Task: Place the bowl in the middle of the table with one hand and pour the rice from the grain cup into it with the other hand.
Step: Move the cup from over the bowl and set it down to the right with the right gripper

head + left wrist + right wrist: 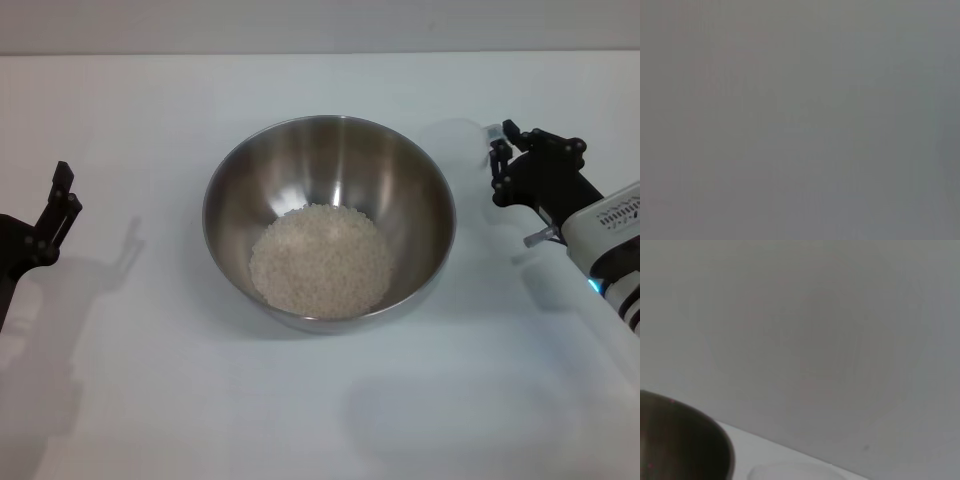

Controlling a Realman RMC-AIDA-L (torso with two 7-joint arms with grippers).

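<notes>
The steel bowl (329, 160) stands in the middle of the white table (150, 400) and holds a loose heap of off-white rice (320, 260). Its edge also shows in the right wrist view (685, 445). The clear grain cup (455, 140) stands upright on the table just right of the bowl and looks empty. Its faint rim shows in the right wrist view (790, 471). My right gripper (503, 150) is right beside the cup, at its handle side. My left gripper (68, 192) is open and empty at the table's left edge, well away from the bowl.
Bare white tabletop (320, 420) lies in front of the bowl and on both sides. A pale wall (320, 25) runs behind the table's far edge. The left wrist view shows only a plain grey surface.
</notes>
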